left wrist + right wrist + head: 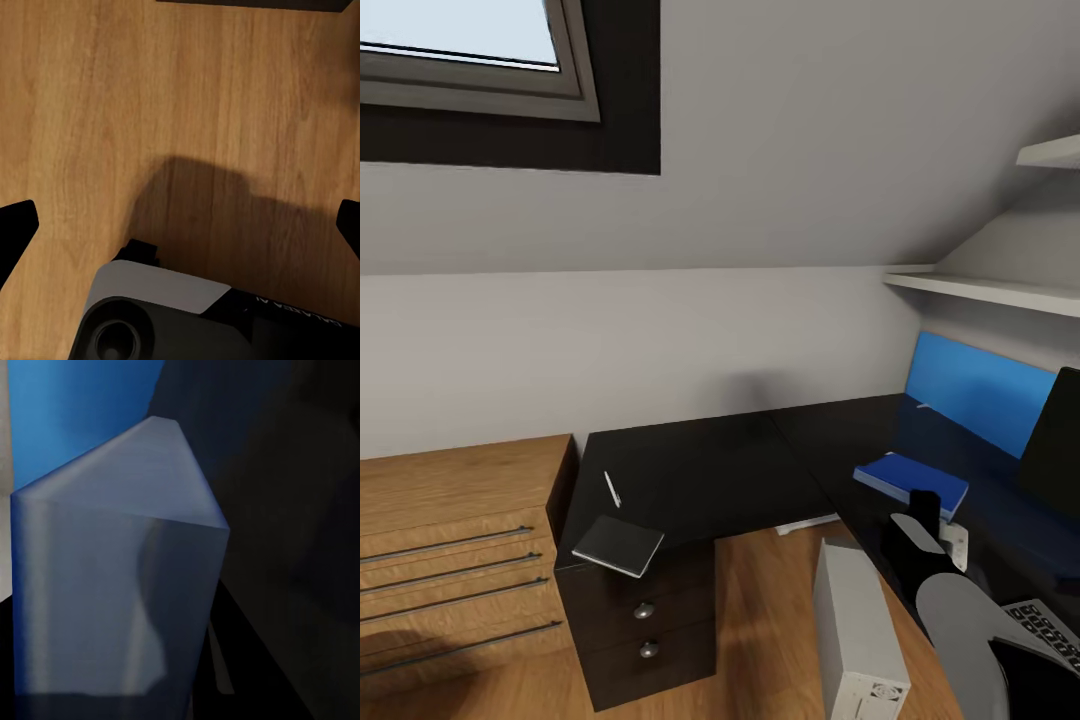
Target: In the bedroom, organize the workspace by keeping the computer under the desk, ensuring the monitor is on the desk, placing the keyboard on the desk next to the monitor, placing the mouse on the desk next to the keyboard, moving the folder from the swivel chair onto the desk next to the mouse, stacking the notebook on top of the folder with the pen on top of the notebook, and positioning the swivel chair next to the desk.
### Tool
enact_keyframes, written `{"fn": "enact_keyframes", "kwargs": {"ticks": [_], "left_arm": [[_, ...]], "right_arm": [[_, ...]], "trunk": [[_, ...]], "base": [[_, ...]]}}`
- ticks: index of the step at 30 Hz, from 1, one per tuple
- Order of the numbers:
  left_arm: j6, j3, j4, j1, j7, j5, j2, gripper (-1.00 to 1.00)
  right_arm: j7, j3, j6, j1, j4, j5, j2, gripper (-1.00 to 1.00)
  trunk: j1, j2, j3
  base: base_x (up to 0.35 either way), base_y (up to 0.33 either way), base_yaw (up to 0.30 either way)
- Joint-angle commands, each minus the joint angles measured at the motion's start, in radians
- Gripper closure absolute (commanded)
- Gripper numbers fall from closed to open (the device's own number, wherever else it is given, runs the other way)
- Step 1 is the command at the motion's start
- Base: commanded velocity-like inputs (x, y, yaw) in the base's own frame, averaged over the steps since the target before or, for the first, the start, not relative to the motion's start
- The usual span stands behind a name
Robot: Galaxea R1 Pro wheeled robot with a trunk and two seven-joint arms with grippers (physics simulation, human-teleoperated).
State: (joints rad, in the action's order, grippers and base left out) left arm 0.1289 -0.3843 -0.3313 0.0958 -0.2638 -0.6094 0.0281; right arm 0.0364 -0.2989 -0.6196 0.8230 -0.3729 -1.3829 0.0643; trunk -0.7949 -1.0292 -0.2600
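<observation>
Glossy black L-shaped desk [710, 470] in the corner under a sloped grey wall, smooth and reflective, with two round silver knobs on the near-left drawers. On its left wing, a thin dark grey notebook [618, 545] with white page edges, lying flat at the near corner and jutting slightly over the edge; just beyond it, a slim silvery pen [612, 489], apart from the notebook. Held above the right wing, a flat bright blue folder [911, 481] with white edges; behind it a long blue panel [980, 390] against the wall, and the black edge of a monitor [1055, 450] at far right. Part of a keyboard [1045, 630] at the near right edge. Light grey boxy computer [855, 640] upright on the wood floor [760, 620], beside the desk. Pale wooden drawer unit [460, 540] with bar handles to the left. Right gripper [925, 525] raised over the desk holding the folder, opening impossible to tell; right wrist view blurred, with a pale translucent box shape against blue. Left gripper [180, 232] pointed down at bare floor, dark fingertips [15, 225] spread wide, nothing between.
</observation>
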Motion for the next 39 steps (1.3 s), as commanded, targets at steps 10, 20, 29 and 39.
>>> {"fn": "enact_keyframes", "kwargs": {"ticks": [10,20,29,39], "left_arm": [[0.005,-0.009,0.0,0.001,-0.006,-0.009,-0.002,-1.0],[0.038,-0.001,-0.007,0.001,-0.009,-0.017,0.015,-1.0],[0.071,-0.001,-0.009,0.001,-0.011,-0.019,0.014,-1.0],[0.077,-0.001,-0.007,0.001,-0.01,-0.02,0.014,-1.0]], "right_arm": [[0.004,0.0,-0.001,0.001,-0.001,-0.001,-0.001,1.0],[-0.024,0.009,0.033,-0.001,0.012,0.011,-0.03,1.0],[-0.015,0.017,-0.007,0.001,0.004,0.008,-0.066,1.0],[-0.018,0.017,-0.023,0.001,0.003,0.006,-0.068,1.0]], "trunk": [[0.0,-0.001,-0.001],[0.0,-0.001,-0.001],[-0.035,-0.064,-0.03],[-0.073,-0.134,-0.061]], "base": [[0.0,0.0,-0.062],[0.0,0.0,-0.006],[0.0,0.0,0.0],[0.0,0.0,0.0]]}}
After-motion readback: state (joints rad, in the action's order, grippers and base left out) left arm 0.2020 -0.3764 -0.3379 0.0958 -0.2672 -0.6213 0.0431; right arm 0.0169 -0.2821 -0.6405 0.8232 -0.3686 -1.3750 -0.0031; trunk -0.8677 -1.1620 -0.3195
